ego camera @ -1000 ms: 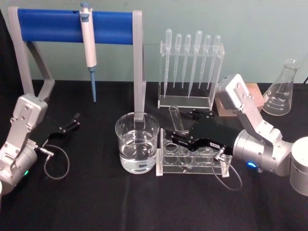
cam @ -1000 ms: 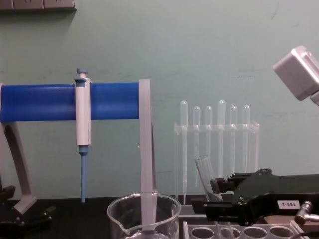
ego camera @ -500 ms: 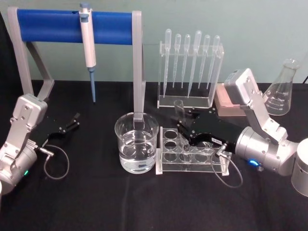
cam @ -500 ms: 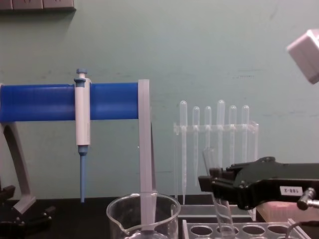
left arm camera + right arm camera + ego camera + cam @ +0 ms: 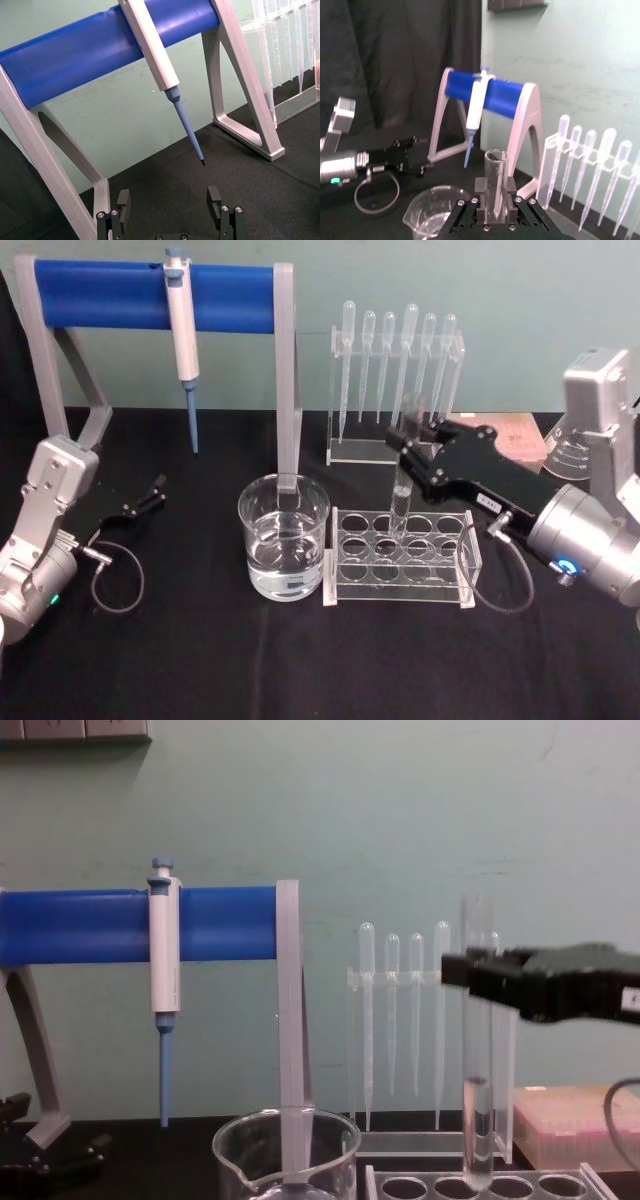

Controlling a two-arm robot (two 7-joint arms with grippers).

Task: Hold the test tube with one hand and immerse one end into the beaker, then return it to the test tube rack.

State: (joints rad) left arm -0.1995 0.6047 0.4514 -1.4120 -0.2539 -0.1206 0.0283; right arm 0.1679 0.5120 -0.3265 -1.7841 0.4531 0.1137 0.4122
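Well, beaker next, we reckon
Our right claw point(image 5: 408, 448) pinches the test tube point(image 5: 398, 502) upright over the rack point(image 5: 400, 585); beaker point(image 5: 284, 540) sits just left of it, left claw point(image 5: 153, 492) idles spread farther left.

clear glossy glass test tube point(image 5: 397, 506) and beaker point(image 5: 262, 540), matt black tablecloth point(image 5: 200, 660).

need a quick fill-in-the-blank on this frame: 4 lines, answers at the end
1. The right gripper holds the test tube ___, clamped below its rim.
2. The beaker stands at the ___ end of the test tube rack.
3. The left gripper, parked on the robot's left, has its fingers ___.
4. The micropipette hangs from a ___ bar.
Missing words: upright; left; open; blue.
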